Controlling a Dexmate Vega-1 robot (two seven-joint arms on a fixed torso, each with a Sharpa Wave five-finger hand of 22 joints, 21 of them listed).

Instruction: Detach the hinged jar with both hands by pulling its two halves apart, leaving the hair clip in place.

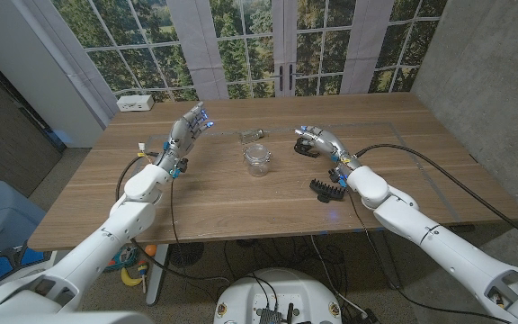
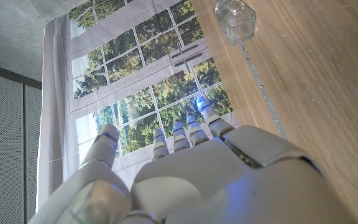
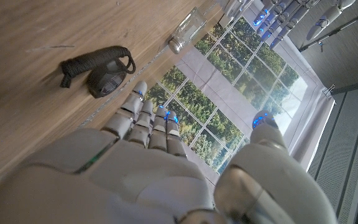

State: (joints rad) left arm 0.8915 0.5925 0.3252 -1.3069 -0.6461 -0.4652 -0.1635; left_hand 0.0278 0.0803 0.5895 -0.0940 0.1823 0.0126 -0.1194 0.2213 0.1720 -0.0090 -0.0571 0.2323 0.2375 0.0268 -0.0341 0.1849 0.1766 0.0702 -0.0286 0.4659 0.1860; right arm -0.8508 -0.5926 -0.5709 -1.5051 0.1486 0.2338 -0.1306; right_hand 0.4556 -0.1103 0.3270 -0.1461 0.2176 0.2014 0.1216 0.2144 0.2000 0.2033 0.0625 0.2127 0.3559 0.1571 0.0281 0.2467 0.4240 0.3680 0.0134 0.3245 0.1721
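The black hair clip (image 1: 326, 190) lies nearest the table's front edge, just beside the right forearm. The clear jar (image 1: 257, 158) stands at mid-table between the two hands, touched by neither; a small glass bottle (image 1: 252, 136) lies just behind it. The left hand (image 1: 190, 126) and right hand (image 1: 317, 140) are both released, fingers apart, holding nothing. The wooden table (image 1: 214, 202) faces tall windows onto trees, with a white box (image 1: 136, 103) at its far left corner.
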